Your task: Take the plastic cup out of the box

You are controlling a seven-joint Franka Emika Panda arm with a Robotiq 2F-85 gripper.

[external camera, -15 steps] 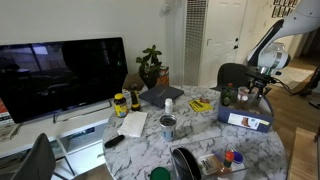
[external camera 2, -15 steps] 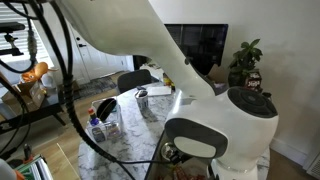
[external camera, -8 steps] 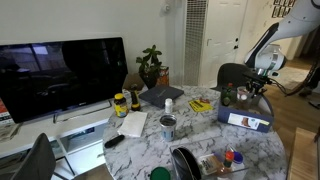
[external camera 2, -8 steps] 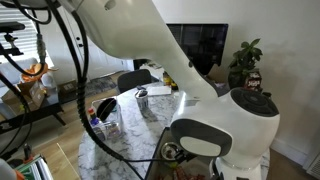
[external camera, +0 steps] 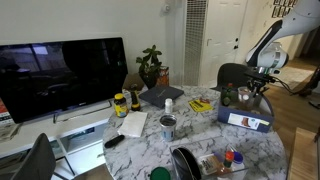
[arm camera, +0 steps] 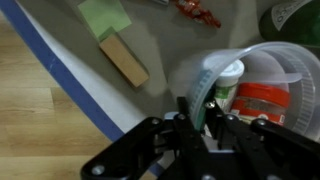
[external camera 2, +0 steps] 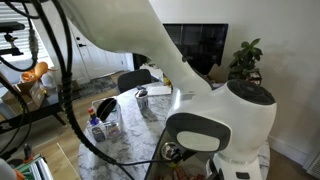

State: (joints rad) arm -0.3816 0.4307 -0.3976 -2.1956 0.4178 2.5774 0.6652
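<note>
In the wrist view my gripper [arm camera: 197, 108] is shut on the thin translucent wall of the plastic cup [arm camera: 268, 100], one finger inside the rim and one outside. The cup is clear, with a red-labelled jar inside, and fills the right side of that view. It sits inside the box [arm camera: 62, 68], whose grey floor and blue rim run diagonally across the view. In an exterior view the gripper [external camera: 261, 90] reaches down over the blue-grey box [external camera: 245, 119] at the table's far end. The cup itself can just be made out there.
A brown block [arm camera: 123, 60], a green piece [arm camera: 105, 15] and a red item [arm camera: 195, 10] lie in the box. On the marble table stand a metal can [external camera: 168, 126], a yellow-lidded jar [external camera: 120, 103] and a clear container with bottles [external camera: 210, 162]. The robot's body [external camera 2: 215, 130] blocks much of an exterior view.
The jaws have closed onto the cup's wall. The arm has barely shifted above the box.
</note>
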